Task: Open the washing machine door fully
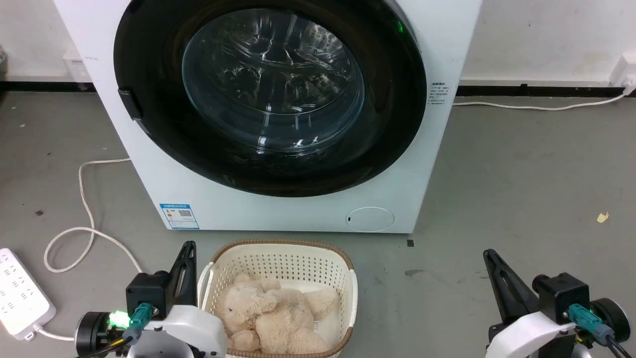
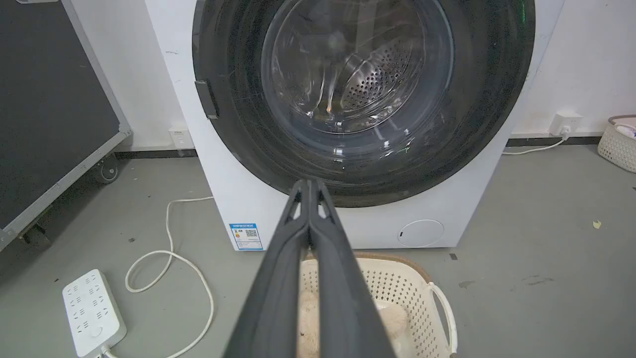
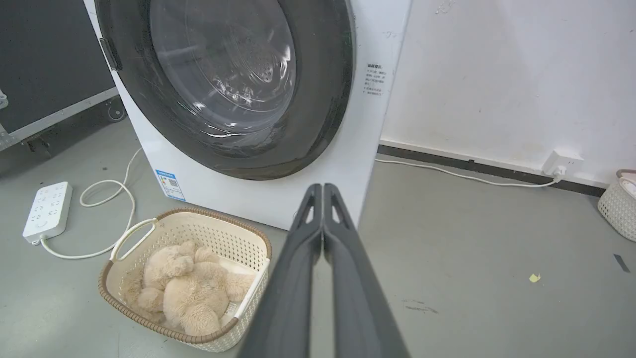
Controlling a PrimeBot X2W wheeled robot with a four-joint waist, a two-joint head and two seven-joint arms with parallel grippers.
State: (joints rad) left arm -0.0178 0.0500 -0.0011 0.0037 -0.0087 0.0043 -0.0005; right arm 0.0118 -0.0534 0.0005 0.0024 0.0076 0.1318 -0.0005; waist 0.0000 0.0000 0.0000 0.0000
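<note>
Left tool [image 2: 309, 188] and right tool [image 3: 323, 191] pinched closed, empty | washing machine door [image 1: 271, 94] shut; looks stiff, slick | I'd hook its left-edge tab [image 1: 130, 103].

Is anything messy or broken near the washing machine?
Nothing looks broken. The washing machine door is shut. Just a small yellow scrap and a dark smudge lie on the grey floor, off to the right.

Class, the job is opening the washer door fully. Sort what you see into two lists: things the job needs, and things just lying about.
Belongs to the job: washing machine door, washing machine, left gripper, right gripper.

Just lying about: basket, plush toy, power strip, white cable.
</note>
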